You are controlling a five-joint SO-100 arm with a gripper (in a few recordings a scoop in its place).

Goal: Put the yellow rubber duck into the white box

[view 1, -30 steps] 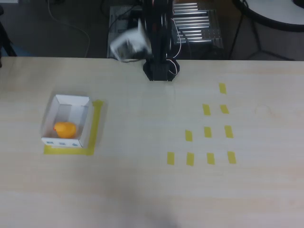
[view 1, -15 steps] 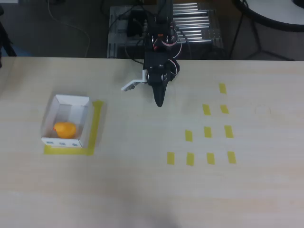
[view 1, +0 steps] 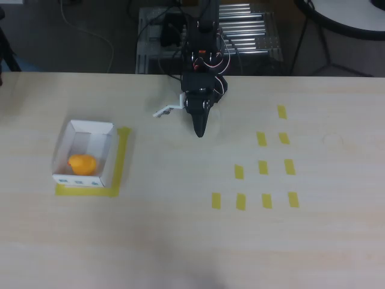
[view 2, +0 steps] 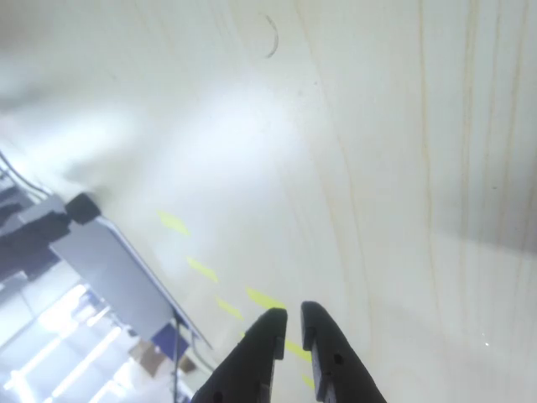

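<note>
The yellow rubber duck [view 1: 82,163] lies inside the white box [view 1: 71,133], toward its front wall. It looks light, soft and a little springy; a gentle pinch across its round body should hold it, a hard one may squirt it out. The box stands on yellow tape [view 1: 122,158] on the counter [view 1: 180,241]; three small marks on its front are too small to read. The gripper [view 1: 200,129], well apart near the arm's base, has its fingers [view 2: 330,357] almost closed on nothing.

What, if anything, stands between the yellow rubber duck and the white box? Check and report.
Nothing does. The yellow rubber duck already lies inside the white box, on the yellow tape patch. The gripper hangs empty, jaws nearly together, well to the right in the overhead view, with bare tabletop between.
</note>
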